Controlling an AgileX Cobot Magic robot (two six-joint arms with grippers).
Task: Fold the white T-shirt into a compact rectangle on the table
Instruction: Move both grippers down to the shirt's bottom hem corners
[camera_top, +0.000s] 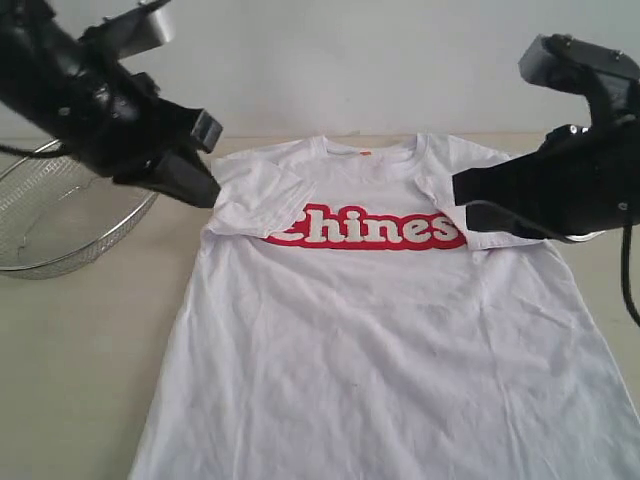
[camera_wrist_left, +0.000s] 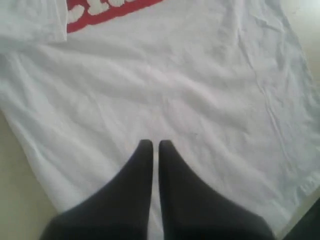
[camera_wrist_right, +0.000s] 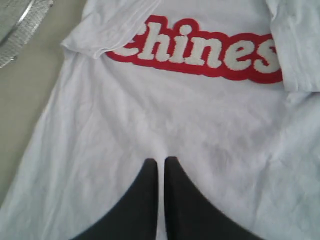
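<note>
Shirt: the white T-shirt (camera_top: 380, 340) lies front side up, spread across the table (camera_top: 90, 340). Its collar points to the far side, and its hem runs out of the exterior view at the near edge.
Sleeves: both short sleeves are turned inward onto the chest, the left sleeve (camera_top: 255, 195) and the right sleeve (camera_top: 480, 215). Each overlaps one end of the lettering.
Lettering: the red band (camera_top: 365, 230) carries white letters reading "Chines". The opening letter is partly under the left sleeve and the end is under the right one.
Neck tag: a small orange tag (camera_top: 365, 154) sits at the middle of the collar.
Left pincer: the left pincer (camera_wrist_left: 155, 144) is closed, its dark fingers together with nothing between them. In the exterior view it hangs by the shirt's left shoulder, just beside the folded sleeve.
Right pincer: the right pincer (camera_wrist_right: 160, 161) is likewise closed and empty. It is poised over the shirt's right side, by the other folded sleeve.
Basket: a round wire-mesh basket (camera_top: 60, 220) rests on the table left of the shirt, clear of the fabric and partly behind the left arm.
Table: pale beige and matte, showing bare on both sides of the shirt.
</note>
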